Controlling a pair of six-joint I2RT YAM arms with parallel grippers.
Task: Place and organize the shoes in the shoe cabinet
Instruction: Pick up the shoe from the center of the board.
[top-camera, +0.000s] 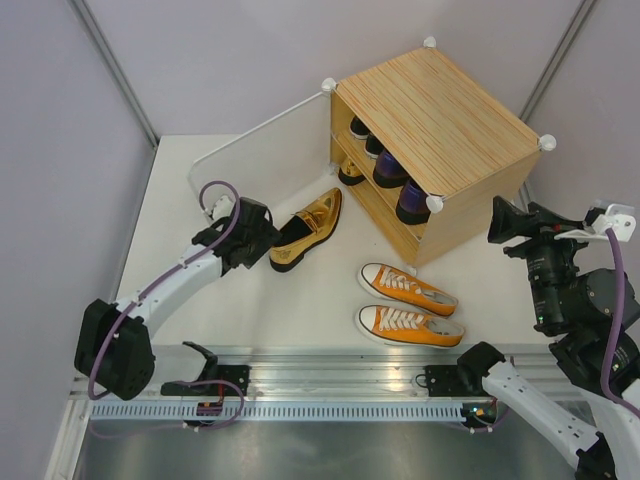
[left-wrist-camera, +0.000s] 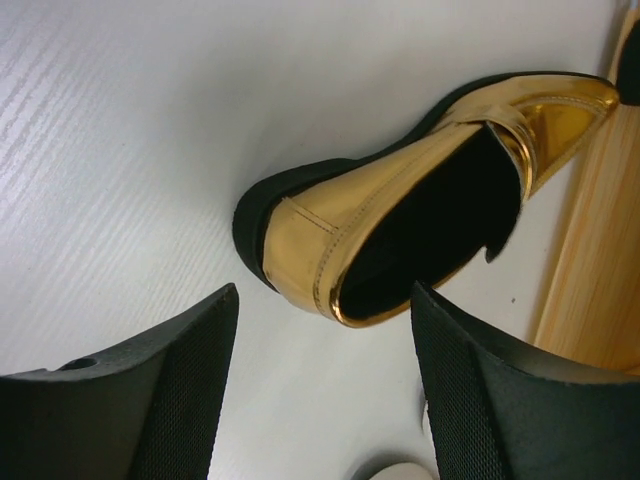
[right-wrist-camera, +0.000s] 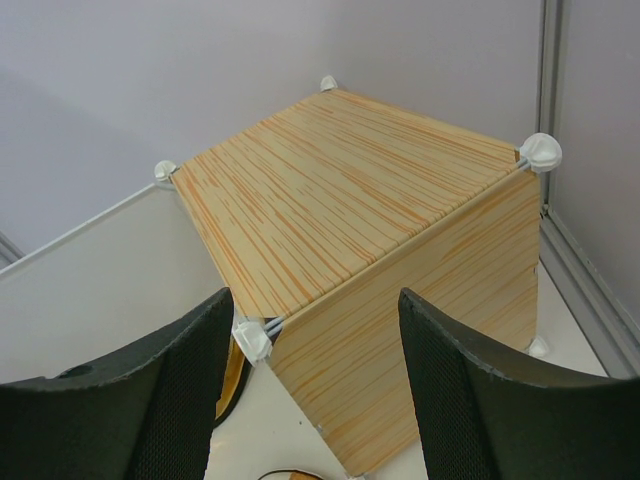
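Status: left tool (left-wrist-camera: 325, 385) spread wide, gripping nothing, just behind gold pump (left-wrist-camera: 400, 230) heel; right tool (right-wrist-camera: 315, 390) likewise spread, empty, beside shoe cabinet (right-wrist-camera: 350, 220). Orange sneakers (top-camera: 408, 305) near worktop's (top-camera: 240, 300) front edge.

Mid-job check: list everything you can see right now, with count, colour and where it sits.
cabinet: one, light striped wood, back right of the table
door: one, white, swung open to the left
gold shoes: two; one lying on the table in front of the opening, the other inside at the bottom
purple shoes: two, dark and glossy, inside the cabinet
black shoes: two, inside at the far end, mostly hidden
orange sneakers: two, white soles, side by side on the table near the cabinet
table: one, white
left pincer: open, just behind the loose gold shoe's heel
right pincer: open, right of the cabinet
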